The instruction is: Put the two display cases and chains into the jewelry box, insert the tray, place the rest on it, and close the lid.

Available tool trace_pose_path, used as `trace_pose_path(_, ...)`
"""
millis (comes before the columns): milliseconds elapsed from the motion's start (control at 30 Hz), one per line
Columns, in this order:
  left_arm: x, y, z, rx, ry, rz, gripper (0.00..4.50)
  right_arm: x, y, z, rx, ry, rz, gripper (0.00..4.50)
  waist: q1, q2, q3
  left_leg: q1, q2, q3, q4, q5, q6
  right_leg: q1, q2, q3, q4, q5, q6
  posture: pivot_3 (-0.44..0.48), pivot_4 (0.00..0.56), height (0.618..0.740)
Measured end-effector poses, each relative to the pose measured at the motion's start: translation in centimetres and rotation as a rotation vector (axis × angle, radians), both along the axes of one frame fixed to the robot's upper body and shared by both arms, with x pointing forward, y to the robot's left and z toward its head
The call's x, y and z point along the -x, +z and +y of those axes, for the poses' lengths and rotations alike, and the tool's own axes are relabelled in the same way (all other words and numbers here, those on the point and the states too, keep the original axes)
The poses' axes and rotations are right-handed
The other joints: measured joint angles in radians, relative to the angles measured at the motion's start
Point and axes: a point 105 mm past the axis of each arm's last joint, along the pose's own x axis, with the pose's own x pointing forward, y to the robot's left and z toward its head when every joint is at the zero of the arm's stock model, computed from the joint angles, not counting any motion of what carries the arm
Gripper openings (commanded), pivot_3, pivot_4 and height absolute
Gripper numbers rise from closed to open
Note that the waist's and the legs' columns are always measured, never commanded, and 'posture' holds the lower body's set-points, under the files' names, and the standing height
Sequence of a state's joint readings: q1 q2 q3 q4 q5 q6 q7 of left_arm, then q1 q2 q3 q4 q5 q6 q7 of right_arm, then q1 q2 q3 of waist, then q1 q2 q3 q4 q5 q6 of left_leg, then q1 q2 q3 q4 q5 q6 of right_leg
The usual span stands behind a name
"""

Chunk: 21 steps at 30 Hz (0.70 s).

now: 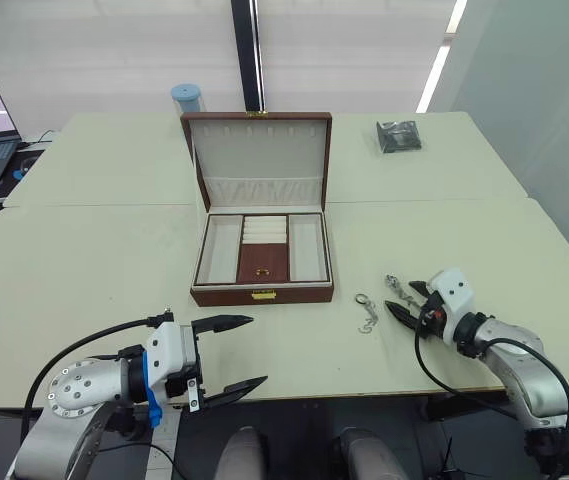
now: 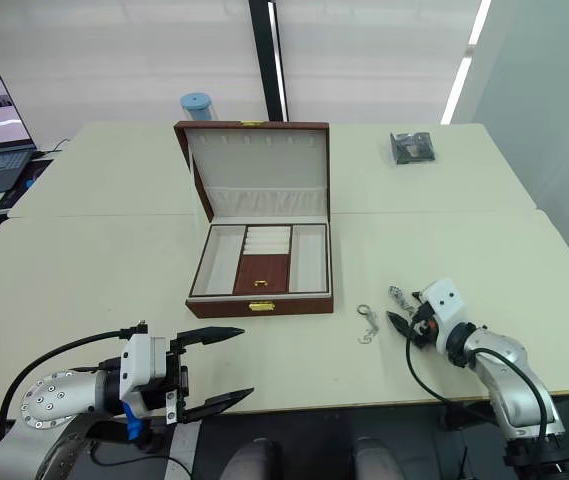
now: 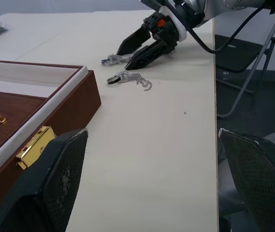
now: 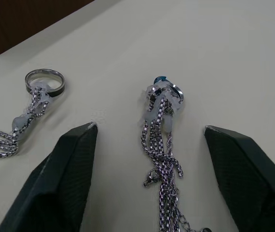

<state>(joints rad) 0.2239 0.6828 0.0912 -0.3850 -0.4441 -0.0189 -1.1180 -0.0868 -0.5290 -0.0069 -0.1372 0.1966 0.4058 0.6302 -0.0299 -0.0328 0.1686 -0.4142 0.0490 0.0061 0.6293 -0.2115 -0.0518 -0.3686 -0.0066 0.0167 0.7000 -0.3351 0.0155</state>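
On the desk (image 1: 84, 250) the box (image 1: 262, 262) holds its tray (image 1: 263, 262); one chain remains between my released right gripper (image 4: 149, 159); left gripper (image 1: 232, 354) released.

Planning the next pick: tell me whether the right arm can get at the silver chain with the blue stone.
Probably yes: the silver chain with the blue stone lies flat on the table between the right gripper's open fingers, nothing covering it.

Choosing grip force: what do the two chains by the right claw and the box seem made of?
Both chains, one between the fingers and its neighbour, look like bright metal: shiny silver links, ring ends. The jewelry box looks like glossy brown wood or leatherette, with cream lining and a brass-coloured clasp.
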Motion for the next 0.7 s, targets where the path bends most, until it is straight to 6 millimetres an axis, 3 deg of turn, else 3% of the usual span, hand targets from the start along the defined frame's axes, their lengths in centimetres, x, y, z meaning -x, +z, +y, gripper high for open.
trace_pose_path(400,-0.11,-0.59,0.28,0.0,0.019,0.009,4.5,0.07,-0.02,-0.06,0.008,-0.008,0.015,0.14,0.001,0.0,-0.006,0.0,0.0,0.0,0.0,0.0,0.0,0.0,0.0,0.0,0.0,0.0,0.0,0.0,0.15,0.74)
trace_pose_path(700,-0.18,-0.7,0.21,0.008,0.024,0.004,4.5,0.07,0.09,-0.09,0.007,-0.009,0.014,0.01,0.001,-0.001,-0.008,0.0,0.0,-0.001,0.0,0.0,0.0,0.001,0.0,0.0,0.0,0.0,0.0,0.0,0.15,0.74)
